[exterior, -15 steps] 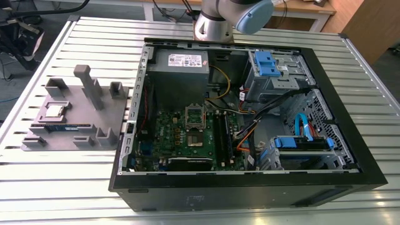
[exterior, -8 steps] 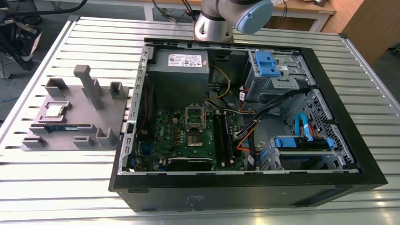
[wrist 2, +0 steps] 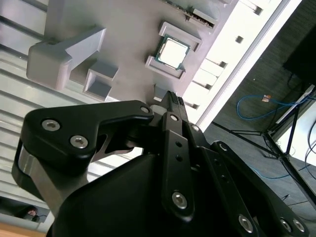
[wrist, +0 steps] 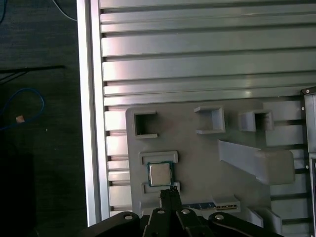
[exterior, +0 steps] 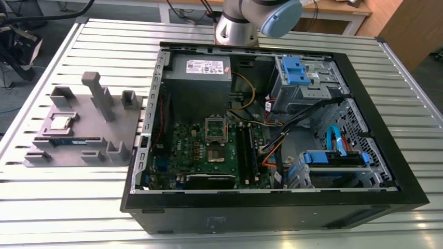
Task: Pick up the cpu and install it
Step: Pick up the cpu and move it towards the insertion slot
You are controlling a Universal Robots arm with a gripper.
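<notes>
One claw (wrist: 169,189), fingers pinched together and holding nothing, is hanging over the grey fixture (wrist: 197,148). We're finding the cpu (wrist: 159,173) lying flat in it just beyond the claw's tips, untouched. We're judging that this line-up is calling for centring over the chip, spreading the jaws past its edges and staying level. The exterior view is giving us the open case (exterior: 277,212) and motherboard (exterior: 187,150), well apart from the claw's spot. The second wrist view is showing the pocket lips (wrist 2: 163,67) close up.

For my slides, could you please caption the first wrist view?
Wrist view: the cpu resting in its grey fixture, the hand hovering nearby.
</notes>
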